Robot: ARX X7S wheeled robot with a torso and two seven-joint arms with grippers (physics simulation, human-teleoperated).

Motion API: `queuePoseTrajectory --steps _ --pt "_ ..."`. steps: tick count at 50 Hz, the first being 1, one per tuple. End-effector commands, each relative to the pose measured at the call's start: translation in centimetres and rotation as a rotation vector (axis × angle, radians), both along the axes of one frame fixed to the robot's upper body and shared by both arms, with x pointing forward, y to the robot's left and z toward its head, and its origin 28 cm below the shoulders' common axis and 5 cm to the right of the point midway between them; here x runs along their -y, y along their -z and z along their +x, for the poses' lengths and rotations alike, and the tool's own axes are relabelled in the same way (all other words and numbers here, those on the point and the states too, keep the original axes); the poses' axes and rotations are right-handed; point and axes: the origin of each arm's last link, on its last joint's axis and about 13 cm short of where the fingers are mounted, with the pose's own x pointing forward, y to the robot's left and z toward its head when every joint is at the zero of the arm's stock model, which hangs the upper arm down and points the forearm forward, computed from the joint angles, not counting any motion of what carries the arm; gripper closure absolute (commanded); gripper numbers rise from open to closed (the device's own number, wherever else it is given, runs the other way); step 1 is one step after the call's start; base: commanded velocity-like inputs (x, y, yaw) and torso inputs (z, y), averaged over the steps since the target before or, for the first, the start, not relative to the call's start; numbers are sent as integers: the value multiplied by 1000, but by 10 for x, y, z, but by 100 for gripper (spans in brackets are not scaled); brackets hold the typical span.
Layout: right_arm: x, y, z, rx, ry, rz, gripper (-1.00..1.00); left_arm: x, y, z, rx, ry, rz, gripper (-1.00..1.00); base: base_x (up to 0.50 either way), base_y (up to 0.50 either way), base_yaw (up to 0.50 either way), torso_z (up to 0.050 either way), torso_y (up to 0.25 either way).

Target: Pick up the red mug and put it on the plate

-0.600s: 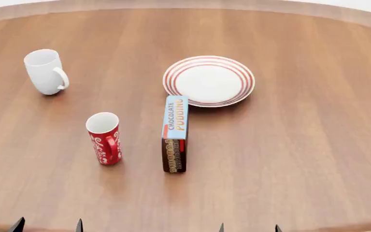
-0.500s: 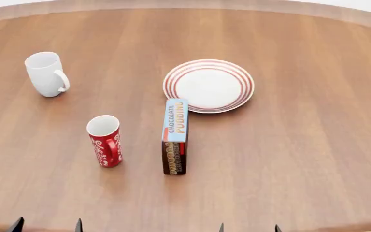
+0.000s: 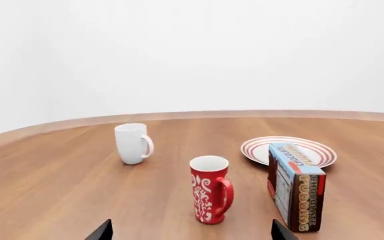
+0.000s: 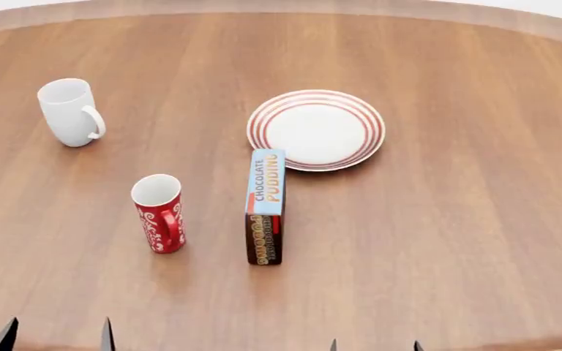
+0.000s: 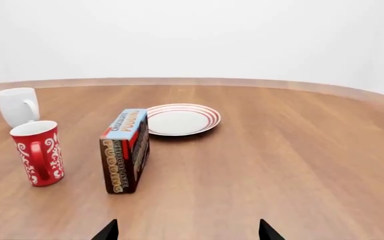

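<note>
Two mugs stand upright on the wooden tabletop (image 4: 456,241): the red mug (image 4: 159,213), handle toward the robot, and a plain white mug (image 4: 70,112) farther back to the left. Just right of the red mug stands a chocolate pudding box (image 4: 265,205), the plate (image 4: 316,129) lying beyond its far end. Both grippers' fingers (image 4: 105,336) (image 4: 418,346) are spread wide, empty, at the near edge.

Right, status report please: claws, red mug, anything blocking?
Both claws open, empty. Red mug upright on table, untouched. Pudding box stands between mug and plate.
</note>
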Motion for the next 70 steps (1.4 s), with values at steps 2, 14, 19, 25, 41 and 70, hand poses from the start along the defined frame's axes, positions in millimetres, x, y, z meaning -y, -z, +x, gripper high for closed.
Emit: queuePoseTrajectory --steps 2,14,19,25,41,70 --pt "0 1 0 -1 -4 2 -100 0 0 2 127 -41 17 -100 0 0 0 0 0" --pt "0 0 0 2 -7 7 -100 0 0 3 213 -70 52 -100 0 0 0 0 0" --pt "1 1 1 3 5 8 -100 -1 0 4 250 -71 70 -100 0 0 0 0 0" --pt "1 0 1 11 4 16 -100 -1 0 5 272 -68 79 -100 0 0 0 0 0" --pt "1 -1 0 14 -4 13 -100 -1 0 5 293 -59 91 -100 0 0 0 0 0" --pt "0 0 1 0 -22 -2 -100 -1 0 5 291 -56 90 -100 0 204 0 0 0"
